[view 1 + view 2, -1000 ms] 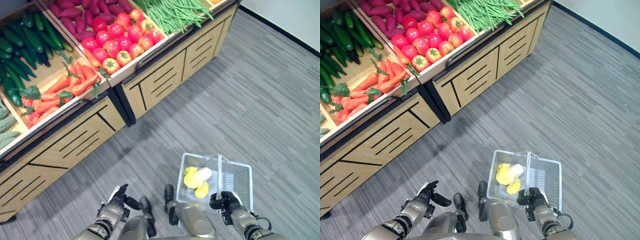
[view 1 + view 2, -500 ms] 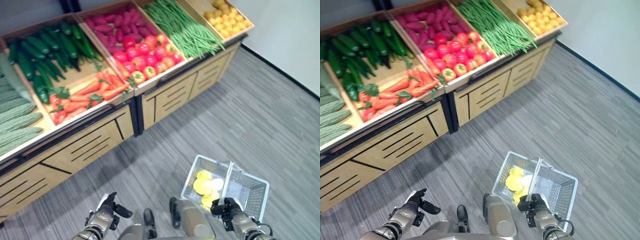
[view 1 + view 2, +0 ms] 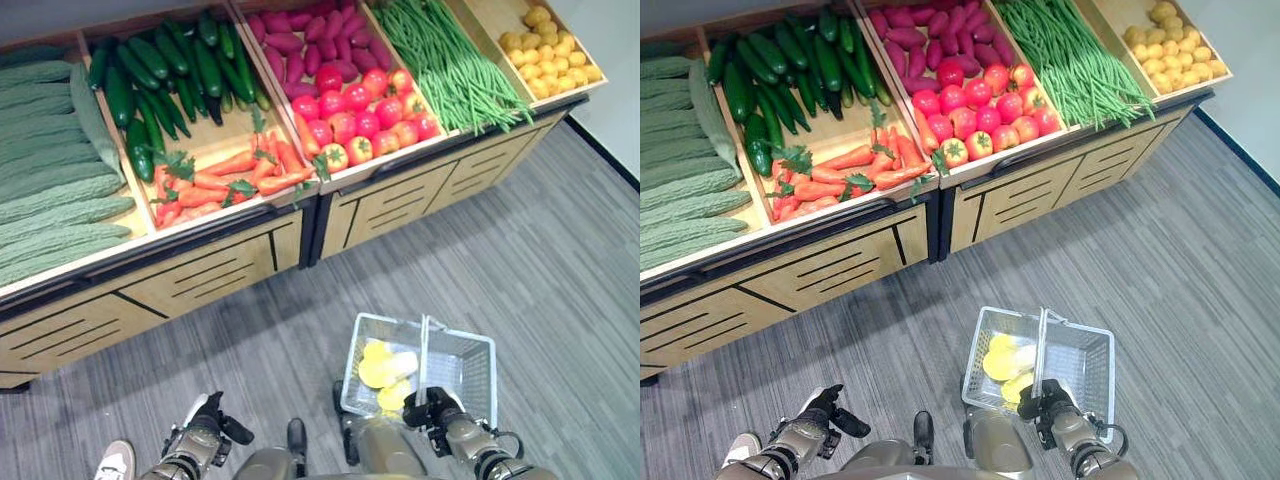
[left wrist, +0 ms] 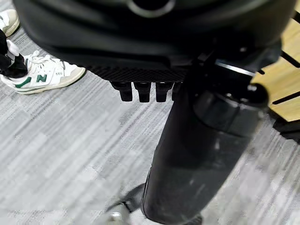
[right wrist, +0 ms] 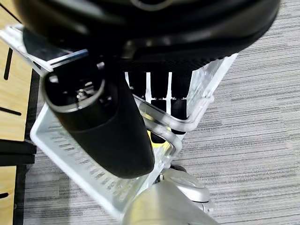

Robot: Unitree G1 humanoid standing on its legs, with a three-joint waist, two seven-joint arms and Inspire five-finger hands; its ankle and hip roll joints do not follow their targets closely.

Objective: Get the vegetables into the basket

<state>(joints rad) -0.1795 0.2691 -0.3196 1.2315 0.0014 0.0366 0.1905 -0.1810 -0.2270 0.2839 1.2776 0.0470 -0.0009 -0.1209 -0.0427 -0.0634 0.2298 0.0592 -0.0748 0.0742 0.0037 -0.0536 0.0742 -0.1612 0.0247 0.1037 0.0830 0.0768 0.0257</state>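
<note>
While the right hand (image 3: 437,412) curls its fingers round the handle (image 3: 424,350) of the plastic basket (image 3: 478,365), the basket hangs low beside the robot over the grey carpet floor (image 3: 560,270); the right wrist view confirms fingers wrapped on the clear handle bar. Carrying it by the handle keeps the open top level and leaves the other arm free for picking. Yellow vegetables (image 3: 378,368) already lie in the basket's near-left part, with one pale piece among them.

Left hand (image 3: 203,433) shows low at the robot's left, holding nothing, fingers open. A person's white shoe (image 3: 115,461) stands on the floor just beside it.

Ahead is the wooden produce stand (image 3: 200,280), bins tilted toward the robot so stock is reachable from the front. Contents, left to right: bitter gourds (image 3: 50,190), cucumbers (image 3: 150,75) behind carrots (image 3: 220,178), purple sweet potatoes (image 3: 300,45) behind tomatoes (image 3: 365,110), green beans (image 3: 450,65), small yellow fruits (image 3: 550,60).

Judgement: task partly done; the stand is well apart from both hands, so the next pick calls for an approach first, left hand doing the reaching. Risk: swinging basket spilling contents.
</note>
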